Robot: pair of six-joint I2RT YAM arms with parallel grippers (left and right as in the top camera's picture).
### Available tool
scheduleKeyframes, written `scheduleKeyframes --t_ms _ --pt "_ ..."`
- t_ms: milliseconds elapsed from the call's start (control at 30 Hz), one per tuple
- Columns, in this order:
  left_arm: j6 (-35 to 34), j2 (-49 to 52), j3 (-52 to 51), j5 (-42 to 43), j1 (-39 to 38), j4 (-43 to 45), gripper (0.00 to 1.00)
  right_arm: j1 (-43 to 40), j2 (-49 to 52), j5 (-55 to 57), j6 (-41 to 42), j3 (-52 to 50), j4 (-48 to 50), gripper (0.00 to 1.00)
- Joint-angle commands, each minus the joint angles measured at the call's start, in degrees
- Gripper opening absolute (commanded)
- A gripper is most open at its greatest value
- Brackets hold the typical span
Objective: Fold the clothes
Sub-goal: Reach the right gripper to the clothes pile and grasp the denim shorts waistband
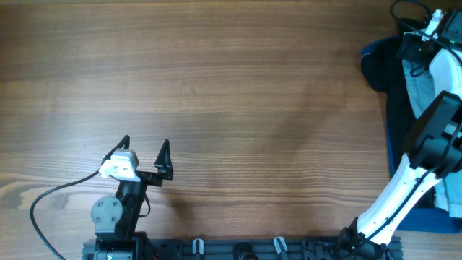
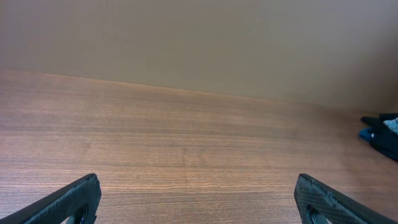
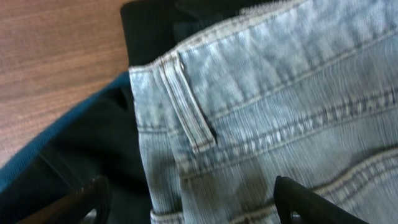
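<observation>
step: grasp shorts (image 3: 280, 93) | my right gripper (image 3: 193, 202): apart, shorts between jaws | my left gripper (image 2: 199, 202): apart, idle | tip: I should pinch shorts only, not the black garment (image 3: 74, 143) under my left jaw

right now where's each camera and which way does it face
overhead: fixed above the table, looking straight down; shows open left gripper and the right arm over the shorts
left wrist: low on the left arm, facing across the table to a wall; its fingers at bottom corners
right wrist: close above the shorts, looking down; open right gripper at bottom
shared: overhead and right wrist both see the shorts on dark clothes
</observation>
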Motion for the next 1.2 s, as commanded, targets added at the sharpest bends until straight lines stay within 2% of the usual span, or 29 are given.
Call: scheduleKeyframes --t_ms 0,200,467,567,800,1000,1167 --pt "-0.3 -0.4 -0.4 -0.1 -0.3 -0.1 1.00 1.6 2.6 -1.3 -0.2 0.5 1.0 0.79" --pt "-0.3 -0.4 -0.4 -0.1 -0.3 -0.1 1.00 4.4 2.9 3.1 -1.9 0.5 1.9 0.77" --pt "-0.3 -0.4 -0.4 -0.1 -0.3 -0.1 1.00 4.8 3.2 11.7 -1.6 0.5 2.7 0.82" --pt "-0.3 -0.4 -0.4 -0.1 -0.3 -0.1 1.00 4.8 3.2 11.6 -1.4 0.4 2.1 0.75" --pt "-0.3 -0.4 -0.4 -0.1 -0.3 -0.1 1.00 4.8 4.6 11.6 -1.4 -1.2 2.5 0.73" --pt "-0.3 -0.4 -0.4 -0.1 -0.3 -0.1 1.00 4.4 5.1 11.7 -1.6 -1.2 2.5 0.50" --pt "-0.3 -0.4 -0.4 -0.1 -0.3 -0.1 1.00 2.8 5.1 11.6 -1.7 -1.2 2.3 0.50"
